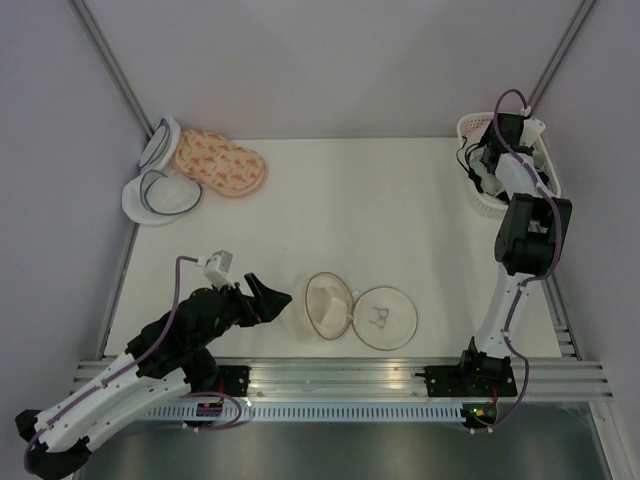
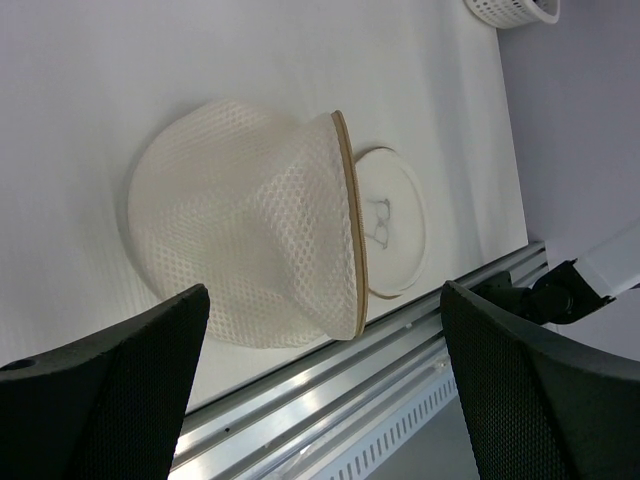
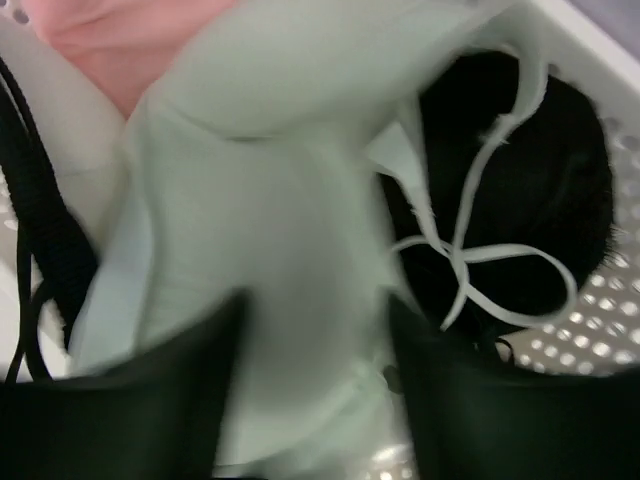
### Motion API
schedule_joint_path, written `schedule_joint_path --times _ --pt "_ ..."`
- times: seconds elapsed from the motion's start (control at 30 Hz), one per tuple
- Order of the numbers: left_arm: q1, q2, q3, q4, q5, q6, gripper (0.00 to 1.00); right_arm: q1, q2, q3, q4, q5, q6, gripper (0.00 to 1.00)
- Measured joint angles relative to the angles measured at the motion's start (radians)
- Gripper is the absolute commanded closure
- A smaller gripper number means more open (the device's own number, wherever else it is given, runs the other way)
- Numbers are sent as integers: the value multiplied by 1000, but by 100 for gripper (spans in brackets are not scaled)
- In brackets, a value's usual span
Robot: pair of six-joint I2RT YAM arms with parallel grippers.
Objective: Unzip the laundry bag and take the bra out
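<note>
The laundry bag (image 1: 328,305) lies unzipped at the table's near middle, its mesh dome (image 2: 240,235) tipped up and its tan-rimmed lid (image 1: 385,318) flat beside it. My left gripper (image 1: 272,298) stands open just left of the dome, with nothing between its fingers (image 2: 120,380). At the back right, my right gripper (image 1: 487,165) reaches down into a white basket (image 1: 475,125). There the pale mint bra (image 3: 280,180) lies between its parted fingers (image 3: 480,400), blurred. The gripper (image 3: 315,320) looks open around the fabric.
In the basket (image 3: 600,330) a black bra (image 3: 540,150) and a pink garment (image 3: 120,40) lie under and beside the mint one. A pink flower-patterned pouch (image 1: 220,163) and white dark-rimmed pouches (image 1: 160,190) sit at the back left. An aluminium rail (image 1: 340,380) runs along the near edge.
</note>
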Motion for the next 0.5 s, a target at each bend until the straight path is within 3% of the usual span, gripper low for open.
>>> schedule_joint_path --times 0.03,0.07,0.27,0.5 --pt "0 -2 0 0 0 0 0 1 -19 -21 7 1 5 6" --pt "0 -6 0 0 0 0 0 2 -44 -44 10 2 1 2" --pt "0 -60 -15 0 -4 0 0 43 -256 -80 6 14 -23 2" --pt "0 -137 -21 0 -18 0 0 181 -520 -66 -75 106 -13 2"
